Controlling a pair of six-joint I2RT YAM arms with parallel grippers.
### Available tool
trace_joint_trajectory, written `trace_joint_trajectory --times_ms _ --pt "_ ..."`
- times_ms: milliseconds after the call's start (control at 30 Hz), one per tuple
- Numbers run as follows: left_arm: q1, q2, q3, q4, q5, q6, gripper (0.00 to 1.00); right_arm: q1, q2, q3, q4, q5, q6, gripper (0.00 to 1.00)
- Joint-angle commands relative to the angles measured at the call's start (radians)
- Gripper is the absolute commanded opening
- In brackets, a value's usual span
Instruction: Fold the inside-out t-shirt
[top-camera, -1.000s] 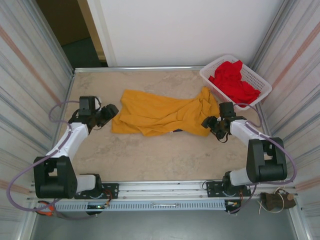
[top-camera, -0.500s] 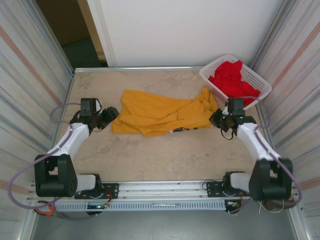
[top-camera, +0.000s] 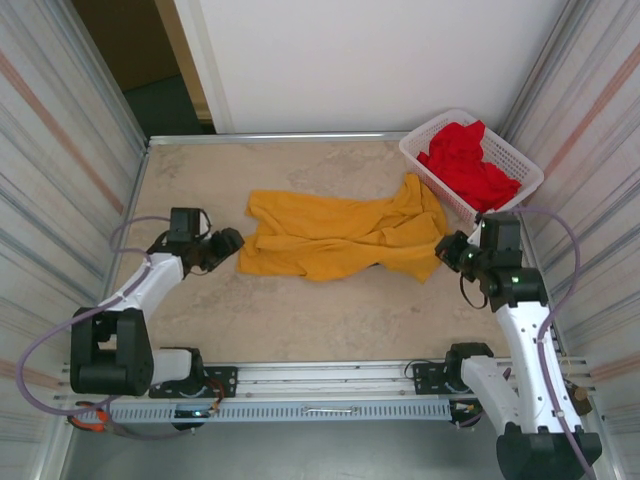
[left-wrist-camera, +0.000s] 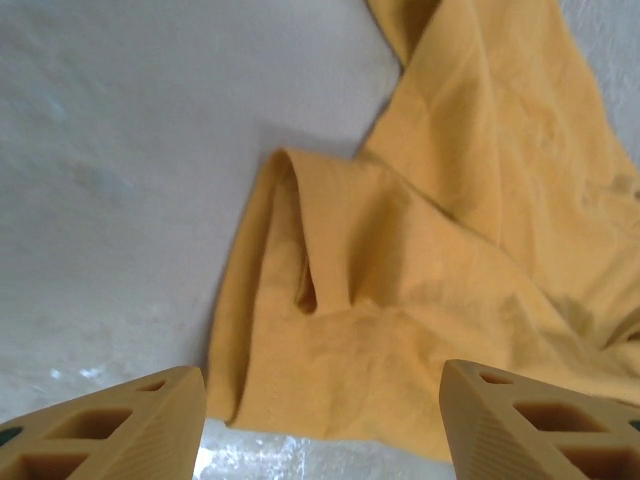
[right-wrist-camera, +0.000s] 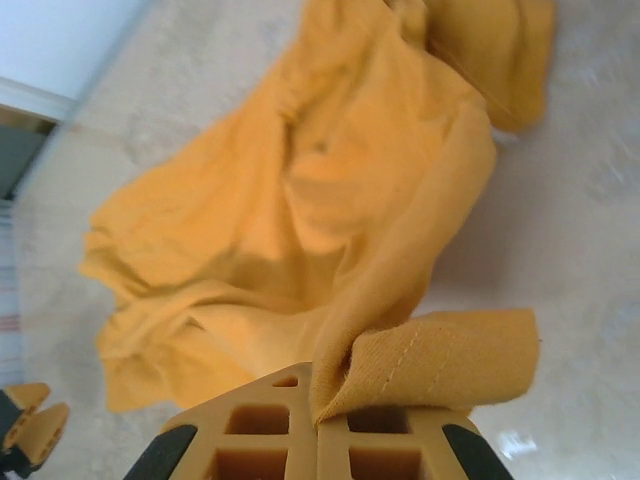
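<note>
Your right gripper (top-camera: 446, 250) has swung right and clamped the shirt (top-camera: 330, 236) hem, lifting it | shirt crumpled on table (top-camera: 300, 315), right corner hidden behind that gripper | left gripper (top-camera: 231, 243) wide, just beside shirt's left edge | basket (top-camera: 424, 162) far right holds red garment (top-camera: 465, 160)

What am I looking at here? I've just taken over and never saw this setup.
Two robot arms are bolted at the near edge of a table. The overhead picture looks down on both; the other two come from wrist cameras. A yellow t-shirt lies rumpled on the table, a white basket of red cloth at the far right corner. The right gripper is shut on a stitched edge of the shirt. The left gripper is open by the other end, holding nothing.
</note>
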Motion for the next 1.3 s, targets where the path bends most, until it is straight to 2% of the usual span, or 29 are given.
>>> trace_joint_trajectory --times_ms 0,200,433,600,1100,1200,1267 --pt "-0.05 -0.013 -0.045 0.062 0.0 -0.052 0.63 -0.007 -0.05 -0.081 -0.07 0.037 0.042 0.0" --pt "-0.105 0.039 -0.069 0.145 -0.054 -0.079 0.53 -0.009 -0.082 -0.149 -0.068 0.041 0.053 0.0" --pt "-0.113 0.13 -0.02 0.19 -0.105 -0.036 0.44 -0.008 -0.085 -0.155 -0.07 0.041 0.048 0.0" --pt "-0.114 0.2 0.012 0.216 -0.1 -0.032 0.43 -0.007 -0.091 -0.156 -0.072 0.037 0.051 0.0" --pt "-0.119 0.275 0.062 0.212 -0.138 -0.019 0.4 -0.007 -0.104 -0.151 -0.078 0.037 0.054 0.0" --pt "-0.119 0.293 0.058 0.222 -0.143 -0.015 0.34 -0.007 -0.106 -0.15 -0.078 0.039 0.055 0.0" --pt "-0.119 0.302 0.057 0.228 -0.15 -0.008 0.25 -0.007 -0.107 -0.145 -0.08 0.037 0.057 0.0"
